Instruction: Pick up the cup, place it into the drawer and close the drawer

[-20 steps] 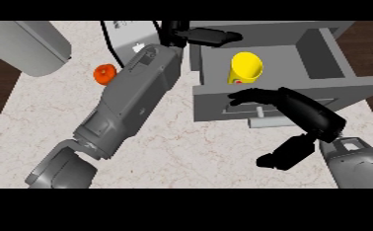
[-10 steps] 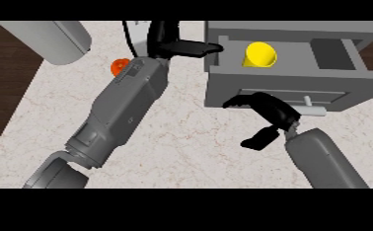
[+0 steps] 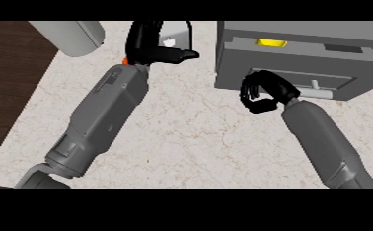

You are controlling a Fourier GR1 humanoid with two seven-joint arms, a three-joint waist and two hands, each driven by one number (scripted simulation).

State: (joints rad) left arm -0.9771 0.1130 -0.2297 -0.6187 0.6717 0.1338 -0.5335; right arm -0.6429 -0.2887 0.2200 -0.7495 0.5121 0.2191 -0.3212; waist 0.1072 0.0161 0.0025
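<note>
The grey drawer unit (image 3: 291,72) stands at the upper right of the counter, its drawer almost pushed in. Only a thin strip of the yellow cup (image 3: 271,42) shows through the narrow gap at the top. My right hand (image 3: 264,91) rests against the drawer's front panel beside the handle (image 3: 315,85), fingers curled and holding nothing. Further left, my left hand (image 3: 149,45) hovers over the counter at the upper middle, thumb pointing right, fingers relaxed and empty.
A grey cylinder (image 3: 73,36) lies at the upper left. A small orange object (image 3: 126,59) peeks out beside my left wrist. A white object (image 3: 172,40) sits behind the left hand. The dark floor edge (image 3: 18,77) runs along the counter's left side.
The drawer has slid inward under my right hand, hiding most of the yellow cup. The view has shifted, and the left hand stays raised.
</note>
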